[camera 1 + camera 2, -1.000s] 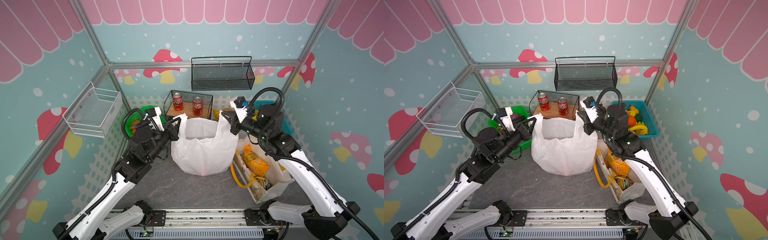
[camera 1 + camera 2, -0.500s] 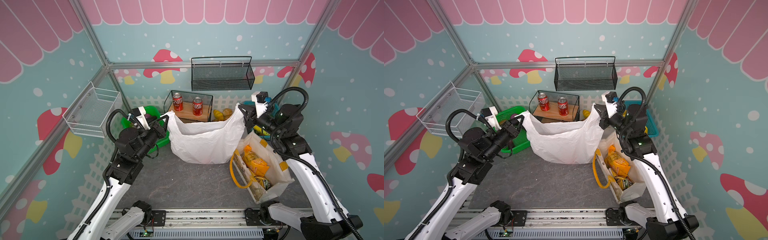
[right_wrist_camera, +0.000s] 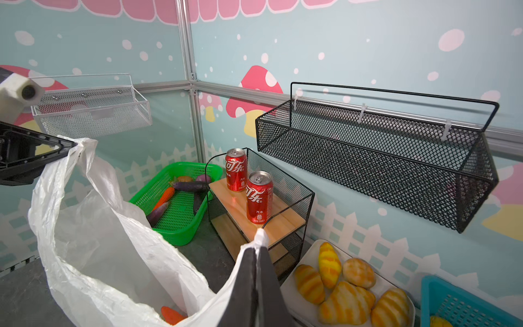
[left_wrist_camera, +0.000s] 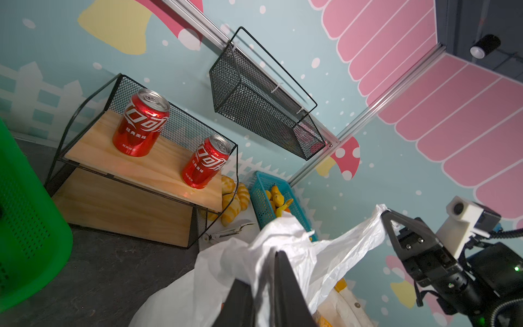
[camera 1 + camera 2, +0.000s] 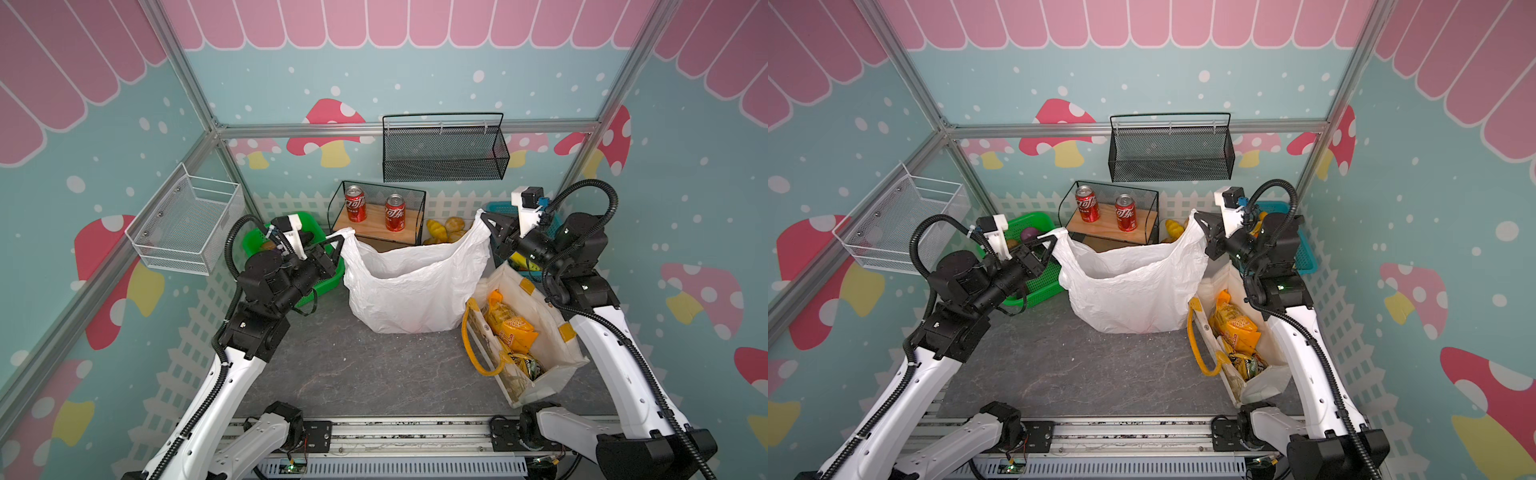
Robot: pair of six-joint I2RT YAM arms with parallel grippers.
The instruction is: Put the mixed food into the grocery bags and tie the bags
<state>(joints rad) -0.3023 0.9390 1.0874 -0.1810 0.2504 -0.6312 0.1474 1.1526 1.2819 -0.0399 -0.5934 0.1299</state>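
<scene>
In both top views the white plastic bag (image 5: 415, 286) stands on the grey table (image 5: 353, 374), its mouth stretched wide between the left gripper (image 5: 336, 245) and the right gripper (image 5: 484, 218), one at each handle; just beside it the tote (image 5: 544, 324) holds snack packets (image 5: 513, 328); in the left wrist view the left gripper's fingers (image 4: 285, 283) stand slightly apart with bunched handle plastic caught between them; in the right wrist view the right gripper (image 3: 256, 249) is closed tight on the other handle, an orange piece (image 3: 171, 315) lies inside the bag, and vegetables (image 3: 189, 185) lie in the green basket (image 3: 175, 236) behind
</scene>
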